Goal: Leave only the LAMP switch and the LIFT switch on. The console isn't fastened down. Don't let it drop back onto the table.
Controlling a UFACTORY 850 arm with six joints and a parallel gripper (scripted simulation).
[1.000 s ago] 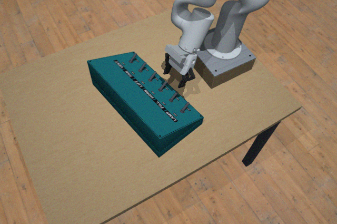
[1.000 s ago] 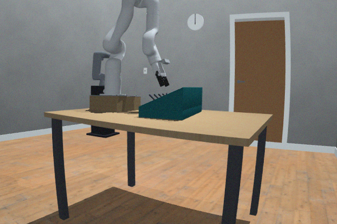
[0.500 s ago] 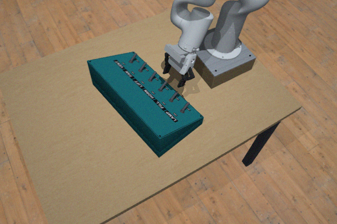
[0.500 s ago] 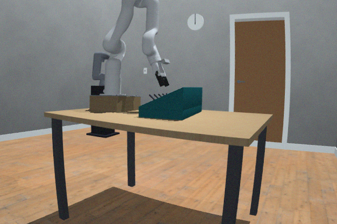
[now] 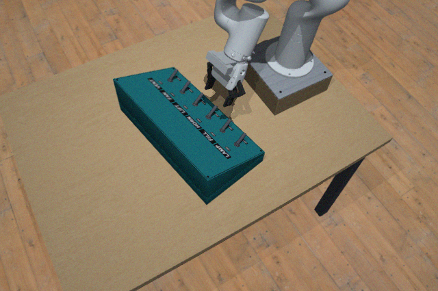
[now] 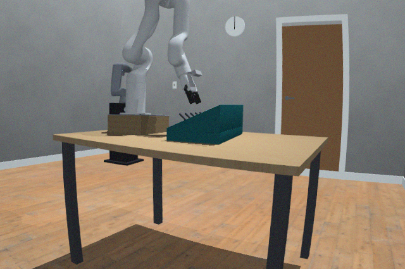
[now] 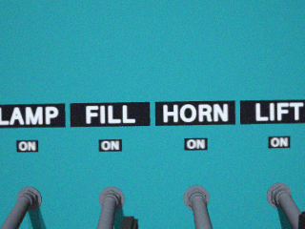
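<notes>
Tan wooden table [image 5: 88, 209], dark-legged, with teal console [image 5: 183, 146] and arm's grey pedestal block [image 5: 319, 81].

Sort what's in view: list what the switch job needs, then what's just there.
Job: teal console; LAMP switch; LIFT switch; FILL switch; HORN switch; open, empty gripper.
Just there: table; arm pedestal; door; wall clock.
</notes>
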